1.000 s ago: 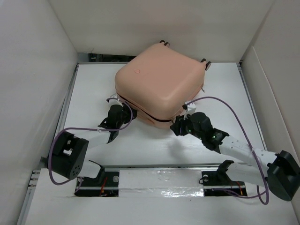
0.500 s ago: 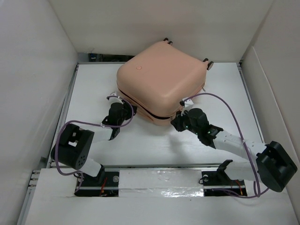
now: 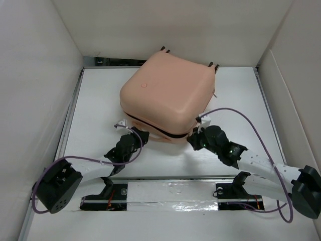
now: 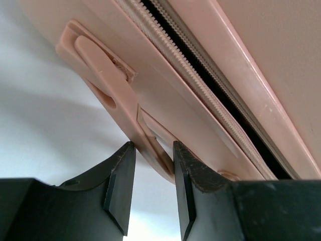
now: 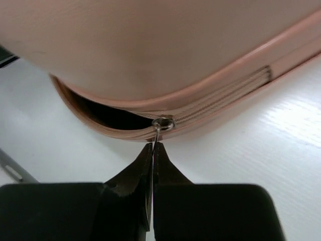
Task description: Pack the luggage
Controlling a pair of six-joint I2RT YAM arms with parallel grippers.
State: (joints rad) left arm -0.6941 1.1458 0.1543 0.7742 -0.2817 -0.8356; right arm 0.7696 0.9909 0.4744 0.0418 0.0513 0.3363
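The peach-pink luggage (image 3: 165,93) lies flat on the white table, lid down, its wheels (image 3: 212,65) at the far side. My left gripper (image 3: 135,134) is at its near-left edge. In the left wrist view the fingers (image 4: 153,155) are shut on the lower end of the moulded pink handle (image 4: 105,75), beside the zipper seam (image 4: 200,85). My right gripper (image 3: 192,134) is at the near-right corner. In the right wrist view it (image 5: 153,145) is shut on the thin metal zipper pull (image 5: 158,133). Left of the slider ring (image 5: 163,123) the seam gapes onto a dark interior (image 5: 100,113).
White walls (image 3: 40,75) box in the table on the left, back and right. A metal rail (image 3: 170,188) with the arm bases runs along the near edge. Purple cables (image 3: 251,123) loop over both arms.
The right gripper has shut on the zipper pull. The left arm has drawn back toward the near edge, narrowing on the handle. The luggage has turned and shifted slightly left.
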